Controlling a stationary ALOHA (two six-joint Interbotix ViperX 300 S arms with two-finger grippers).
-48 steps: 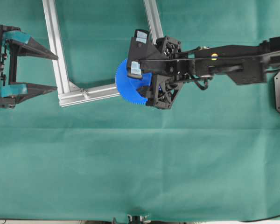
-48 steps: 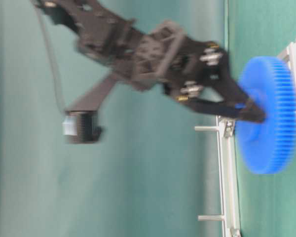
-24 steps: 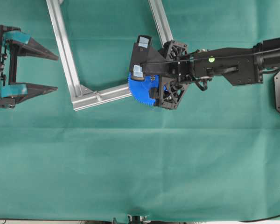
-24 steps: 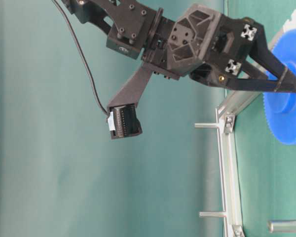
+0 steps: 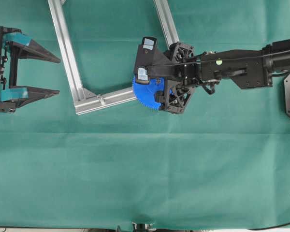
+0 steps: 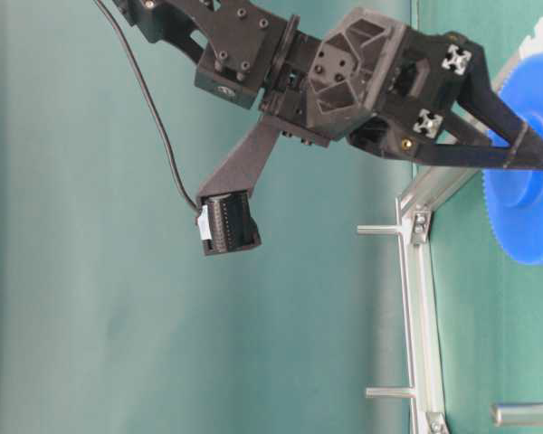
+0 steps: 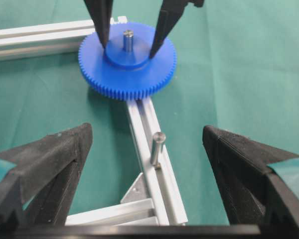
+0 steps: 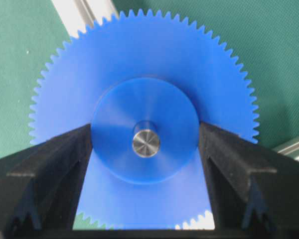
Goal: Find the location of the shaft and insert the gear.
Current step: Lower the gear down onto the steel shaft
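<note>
At 9 o'clock the left gripper [image 5: 55, 75] waits with its jaws wide apart and nothing in them. Next comes the silver frame [image 5: 67, 53] with a bare pin [image 7: 157, 148]. At 3 o'clock of the frame's bar, the blue gear [image 7: 127, 59] sits on the shaft [image 7: 127, 40], whose tip pokes through the hole. The right gripper [image 7: 130, 42] squeezes the gear's hub.

**Right arm reaches in, left arm waits**

The right gripper [image 5: 146, 87], at the end of an arm stretched in from the right of the overhead view, tilts downward, its jaws clamped on a blue hub. The left gripper [image 5: 48, 75] hangs at the left edge, level, jaws spread wide and holding nothing.
</note>
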